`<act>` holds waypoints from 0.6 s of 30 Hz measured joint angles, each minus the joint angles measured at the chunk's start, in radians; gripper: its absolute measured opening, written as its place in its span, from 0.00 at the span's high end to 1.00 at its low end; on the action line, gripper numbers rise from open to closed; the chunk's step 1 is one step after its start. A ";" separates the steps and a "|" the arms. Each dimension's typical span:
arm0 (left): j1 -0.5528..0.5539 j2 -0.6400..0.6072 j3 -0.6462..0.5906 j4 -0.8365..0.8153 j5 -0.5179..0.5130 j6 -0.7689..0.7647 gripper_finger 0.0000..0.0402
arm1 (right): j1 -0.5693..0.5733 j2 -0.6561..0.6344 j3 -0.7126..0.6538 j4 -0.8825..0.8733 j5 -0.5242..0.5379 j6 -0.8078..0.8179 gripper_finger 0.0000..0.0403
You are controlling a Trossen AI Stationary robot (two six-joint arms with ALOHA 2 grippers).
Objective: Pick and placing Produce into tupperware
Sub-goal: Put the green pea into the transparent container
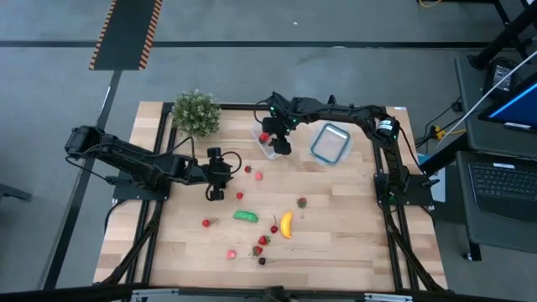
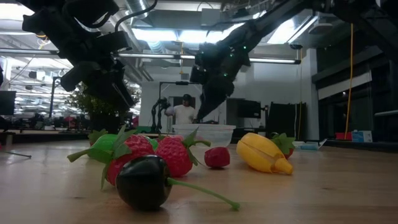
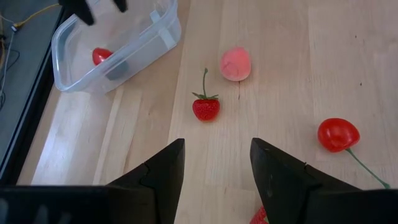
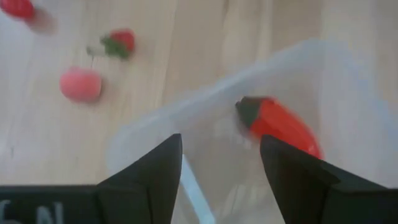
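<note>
Tupperware (image 1: 269, 143) sits near the table's far edge, beside the potted plant (image 1: 195, 112); we see a red pepper (image 4: 283, 126) inside it. Right gripper (image 1: 284, 143) hangs over the tub, fingers spread, empty. Left gripper (image 1: 216, 190) hovers mid-table, fingers parted, empty, near a strawberry (image 3: 206, 108). Banana (image 1: 287, 225) and green oblong piece (image 1: 246, 216) lie on the table.

One banana (image 1: 287, 224), one green vegetable (image 1: 246, 216), one clear tub (image 1: 267, 141), one blue-rimmed lid (image 1: 331, 143), one potted plant (image 1: 196, 112), two arms.
</note>
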 joint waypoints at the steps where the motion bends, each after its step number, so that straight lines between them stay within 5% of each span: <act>1: 0.000 0.000 0.000 0.000 0.000 0.000 0.56 | 0.000 0.000 0.010 0.000 0.000 0.012 0.46; 18: 0.000 0.000 0.000 0.001 -0.027 -0.006 0.56 | 0.059 -0.004 0.167 -0.212 0.000 0.039 0.46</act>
